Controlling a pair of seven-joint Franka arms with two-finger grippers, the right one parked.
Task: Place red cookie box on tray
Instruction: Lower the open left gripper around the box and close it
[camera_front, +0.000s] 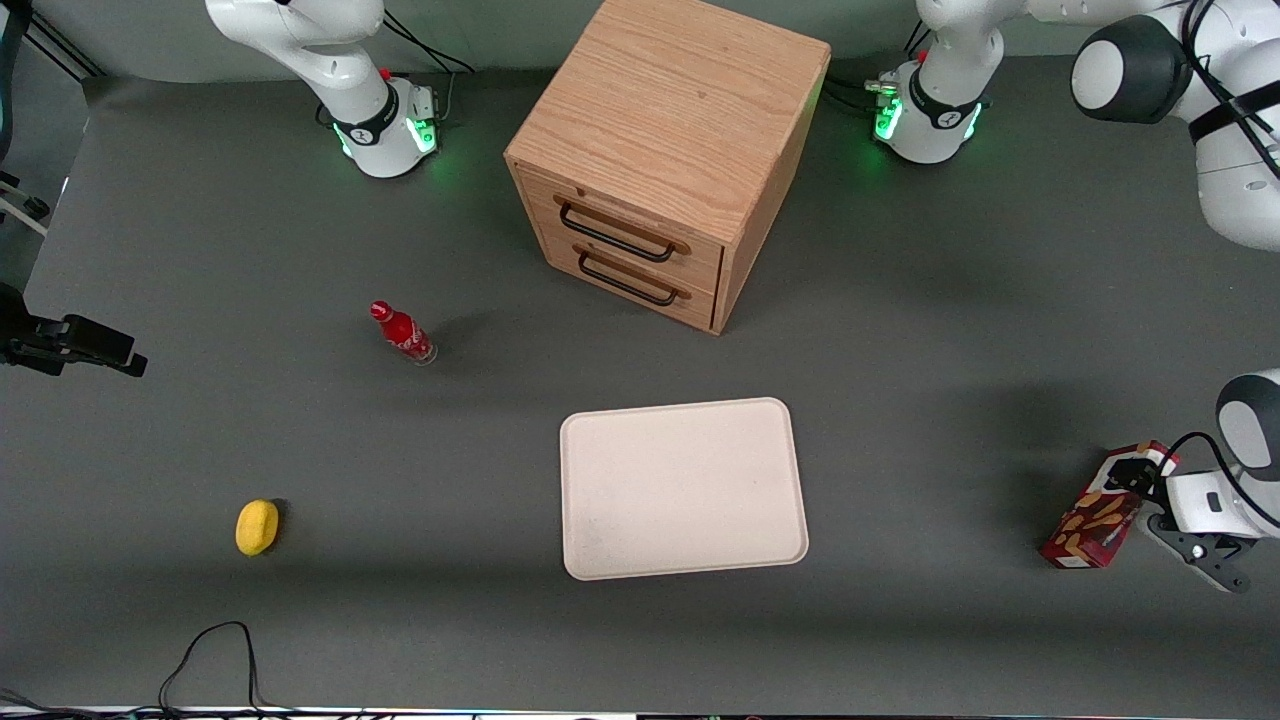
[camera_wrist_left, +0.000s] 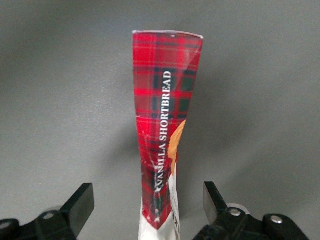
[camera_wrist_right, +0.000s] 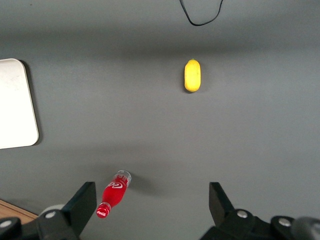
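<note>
1. The desk (camera_front: 900, 350) carried everything you had to work with, and the wooden drawer cabinet (camera_front: 665, 150) was the largest thing on it, standing farther from the front camera than the tray.
2. The tray (camera_front: 683, 488) lay flat and bare near the middle of the desk, so nothing had been delivered to it yet.
3. Your red cookie box (camera_front: 1098, 515) stood at the working arm's end of the desk, well apart from the tray, and appeared to rest on the desk.
4. Your tool (camera_wrist_left: 149, 205) sat at the box's upper end with its fingers (camera_wrist_left: 80, 202) spread wide on either side of the carton, not touching it; it was released and grasping nothing.
5. By my judgement you were at the very start: the grip, the lift, the carry across and the set-down were all left to do.
6. The small red bottle (camera_front: 403, 333) and the yellow fruit-like object (camera_front: 257, 527) lay toward the parked arm's end, clear of your path.
7. Hidden from you: the box's upper end was covered by the tool in the front view, and its near end was cut off in the wrist view.
</note>
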